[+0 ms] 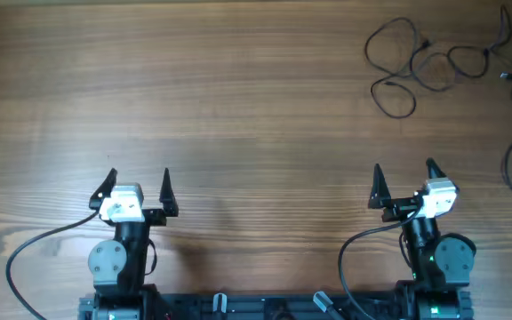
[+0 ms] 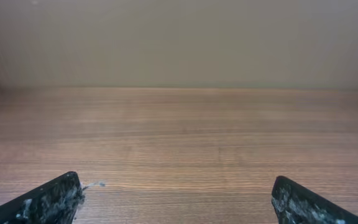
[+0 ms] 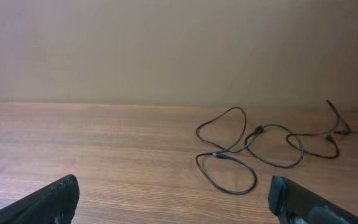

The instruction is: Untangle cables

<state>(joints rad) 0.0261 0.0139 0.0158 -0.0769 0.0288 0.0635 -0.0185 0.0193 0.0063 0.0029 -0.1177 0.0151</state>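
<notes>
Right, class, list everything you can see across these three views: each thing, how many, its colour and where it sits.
cables: one tangle, strand count unclear, dark grey-black, table's far right
cable loop: one, dark, right edge, cut off by frame
table: one, brown wood, under everything
wall: one, beige, behind table
arm wires: two, black, trailing from the arms
left claw: one, black, open, near left
right claw: one, black, open, near right

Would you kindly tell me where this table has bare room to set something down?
The light-brown wooden table is bare on its left and middle, between the far edge and the left tool and right tool. The far right is crowded with thin dark tangled cables.
</notes>
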